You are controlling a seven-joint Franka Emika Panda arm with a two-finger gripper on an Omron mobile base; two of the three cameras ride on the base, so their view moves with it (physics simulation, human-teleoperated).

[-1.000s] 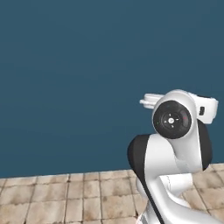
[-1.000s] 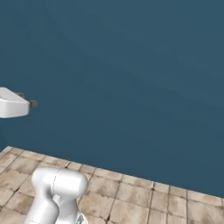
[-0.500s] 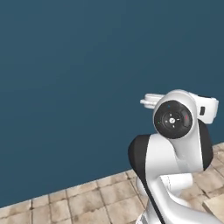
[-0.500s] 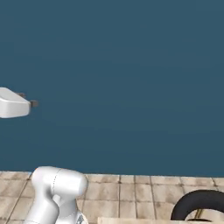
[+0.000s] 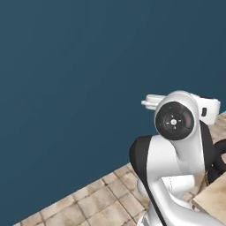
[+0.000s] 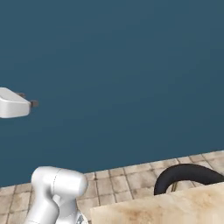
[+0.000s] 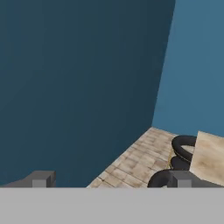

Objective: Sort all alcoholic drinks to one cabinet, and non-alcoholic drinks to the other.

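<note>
My gripper: jaws wide, empty | facing blue wall | no bottles near; black tubes in view at lower right.

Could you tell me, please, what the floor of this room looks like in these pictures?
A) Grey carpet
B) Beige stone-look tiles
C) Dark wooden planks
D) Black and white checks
B: the floor is laid in beige, stone-look square tiles with dark joints, running up to the dark blue wall; the right base view and the hand view show the same tiles.
</note>
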